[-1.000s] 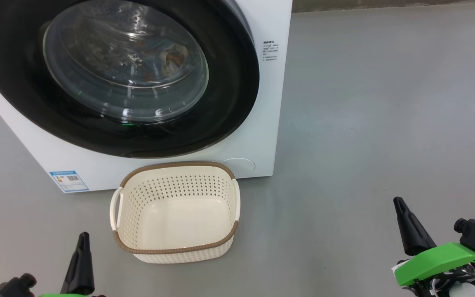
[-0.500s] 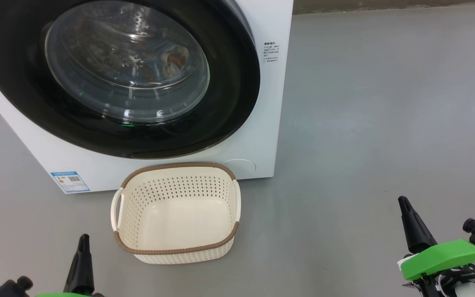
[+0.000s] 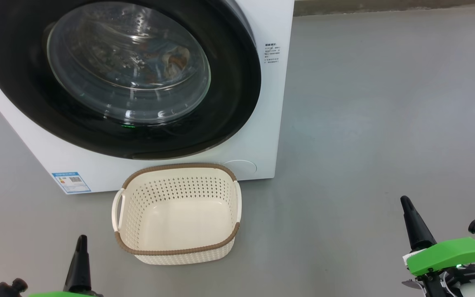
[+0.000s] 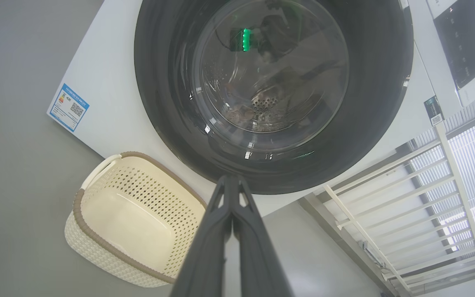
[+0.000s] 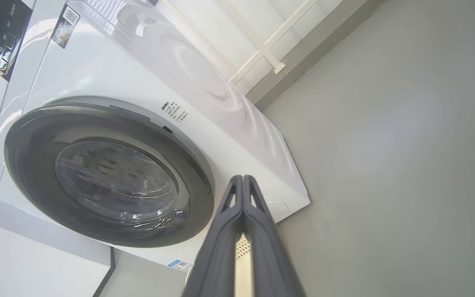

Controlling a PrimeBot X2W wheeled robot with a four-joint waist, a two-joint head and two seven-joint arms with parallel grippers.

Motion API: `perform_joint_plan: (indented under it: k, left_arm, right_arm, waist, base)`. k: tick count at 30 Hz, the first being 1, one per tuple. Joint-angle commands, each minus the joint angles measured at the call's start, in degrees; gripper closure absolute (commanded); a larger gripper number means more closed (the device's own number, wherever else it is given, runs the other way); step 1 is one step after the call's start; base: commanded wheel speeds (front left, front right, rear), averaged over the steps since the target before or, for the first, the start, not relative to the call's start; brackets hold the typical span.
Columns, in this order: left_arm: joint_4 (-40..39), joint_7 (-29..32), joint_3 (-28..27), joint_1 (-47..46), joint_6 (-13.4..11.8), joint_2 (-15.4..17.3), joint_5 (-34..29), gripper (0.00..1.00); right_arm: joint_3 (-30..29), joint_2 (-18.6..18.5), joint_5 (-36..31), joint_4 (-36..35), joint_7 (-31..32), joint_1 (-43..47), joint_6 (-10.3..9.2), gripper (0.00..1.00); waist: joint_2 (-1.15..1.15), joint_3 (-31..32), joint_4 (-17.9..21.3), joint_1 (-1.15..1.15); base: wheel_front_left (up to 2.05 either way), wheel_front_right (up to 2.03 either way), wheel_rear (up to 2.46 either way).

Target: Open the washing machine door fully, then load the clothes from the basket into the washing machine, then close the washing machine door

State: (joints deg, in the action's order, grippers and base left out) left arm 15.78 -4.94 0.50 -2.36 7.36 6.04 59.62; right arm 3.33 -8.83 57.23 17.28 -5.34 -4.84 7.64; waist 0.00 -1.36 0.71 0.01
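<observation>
- The clothes (image 3: pixel 173 62) are being seen behind the shut washing machine door (image 3: pixel 128 97).
- The basket (image 3: pixel 179 190) is being seen at six o'clock from it.
- The left pincer (image 3: pixel 81 241) and right pincer (image 3: pixel 405 202) are being held closed, empty.

Head view looking down at washing machine door (image 3: pixel 122 78) and basket (image 3: pixel 175 251), both wrist views low, tilted, sharing that door

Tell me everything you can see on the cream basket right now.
The small rectangular cream plastic basket stands upright and empty on the grey floor, just in front of the white washing machine, below its shut round black-rimmed door. Perforated walls, smooth bare bottom, brown woven-look rim, a pale handle on each short side. Only the floor visibly touches it.
</observation>
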Motion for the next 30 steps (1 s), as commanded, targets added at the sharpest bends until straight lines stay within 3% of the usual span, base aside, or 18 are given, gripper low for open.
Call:
perform_joint_plan:
  k: [1,30]
  left_arm:
    - [-1.4,0.6,-1.4,-2.3,0.1,0.4,1.7,1.0]
    - [-1.6,5.4,-3.9,-3.0,0.1,-1.2,15.2,1.0]
  right_arm:
    - [-0.3,-0.3,1.5,-1.7,0.5,-1.4,-0.07,1.0]
    - [-4.2,2.2,16.4,-2.4,5.2,-1.3,-0.11,1.0]
  waist:
    - [0.0,0.0,0.0,0.0]
    - [0.0,0.5,-0.3,0.0]
  base:
    - [0.0,0.0,0.0]
    - [0.0,0.0,0.0]
